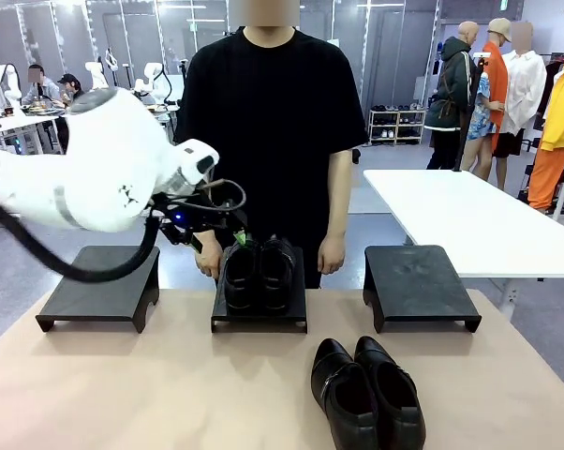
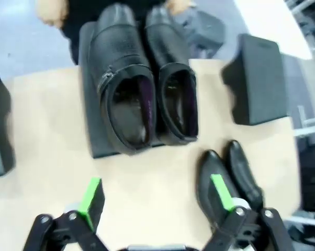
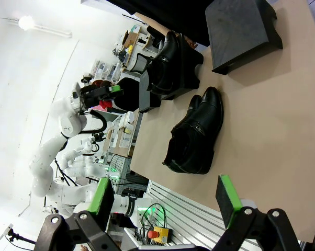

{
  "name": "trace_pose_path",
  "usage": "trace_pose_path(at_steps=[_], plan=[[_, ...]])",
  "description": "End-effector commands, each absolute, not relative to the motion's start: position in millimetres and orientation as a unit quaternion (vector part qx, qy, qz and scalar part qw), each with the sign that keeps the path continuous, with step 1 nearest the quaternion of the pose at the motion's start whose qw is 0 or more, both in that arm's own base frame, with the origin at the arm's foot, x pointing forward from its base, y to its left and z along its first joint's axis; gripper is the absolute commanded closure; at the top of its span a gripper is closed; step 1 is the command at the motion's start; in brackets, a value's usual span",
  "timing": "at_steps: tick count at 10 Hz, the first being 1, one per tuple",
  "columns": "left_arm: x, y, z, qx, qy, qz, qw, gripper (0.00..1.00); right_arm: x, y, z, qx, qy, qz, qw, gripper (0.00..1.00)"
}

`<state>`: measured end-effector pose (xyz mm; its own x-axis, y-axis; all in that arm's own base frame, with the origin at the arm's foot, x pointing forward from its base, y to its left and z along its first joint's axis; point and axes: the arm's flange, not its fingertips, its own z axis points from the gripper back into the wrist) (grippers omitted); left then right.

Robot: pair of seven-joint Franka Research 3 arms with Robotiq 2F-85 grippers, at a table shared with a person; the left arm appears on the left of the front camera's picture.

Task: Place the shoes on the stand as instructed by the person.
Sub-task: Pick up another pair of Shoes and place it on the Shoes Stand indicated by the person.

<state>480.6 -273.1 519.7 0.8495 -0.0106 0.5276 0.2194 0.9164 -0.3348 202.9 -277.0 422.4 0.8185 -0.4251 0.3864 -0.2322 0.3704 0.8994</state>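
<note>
Plainly, left end effector (image 2: 156, 193) and right end effector (image 3: 165, 194) both gape wide, empty — the left above the shoes (image 2: 127, 94).

the left claw (image 1: 228, 231) hangs at the tip of the white arm, one green pad showing. just below it and to its right, a pair of black shoes (image 1: 259, 272) sits side by side on the middle stand (image 1: 259, 321). the person (image 1: 273, 112) stands right behind the claw. an empty stand (image 1: 95, 292) lies lower left of the claw, another stand (image 1: 423, 281) well off to its right. the strapped pair (image 1: 366, 394) rests on the table (image 1: 123, 394), down and right of the claw, nearer the camera.
</note>
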Motion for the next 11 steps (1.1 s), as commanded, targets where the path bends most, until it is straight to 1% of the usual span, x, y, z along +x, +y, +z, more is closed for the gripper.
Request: trace_pose_path(at_steps=[1, 4, 7, 9, 10, 11], plan=[[457, -176, 532, -0.306, -0.231, -0.072, 0.921, 0.0, 202, -278, 424, 0.559, -0.298, -0.061, 0.771, 0.0], [407, -83, 534, -0.419, -0.235, -0.029, 0.877, 0.0, 202, -278, 424, 0.559, -0.298, -0.061, 0.771, 0.0], [353, -23, 511, -0.457, -0.246, 0.016, 0.855, 0.0, 202, -278, 424, 0.559, -0.298, -0.061, 0.771, 0.0], [304, 25, 490, -0.471, -0.244, 0.046, 0.847, 0.0, 202, -278, 424, 0.559, -0.298, -0.061, 0.771, 0.0], [284, 51, 475, -0.481, -0.243, 0.046, 0.841, 0.0, 202, -278, 424, 0.559, -0.298, -0.061, 0.771, 0.0], [269, 68, 460, -0.526, -0.251, 0.032, 0.812, 0.0, 202, -278, 424, 0.559, -0.298, -0.061, 0.771, 0.0]])
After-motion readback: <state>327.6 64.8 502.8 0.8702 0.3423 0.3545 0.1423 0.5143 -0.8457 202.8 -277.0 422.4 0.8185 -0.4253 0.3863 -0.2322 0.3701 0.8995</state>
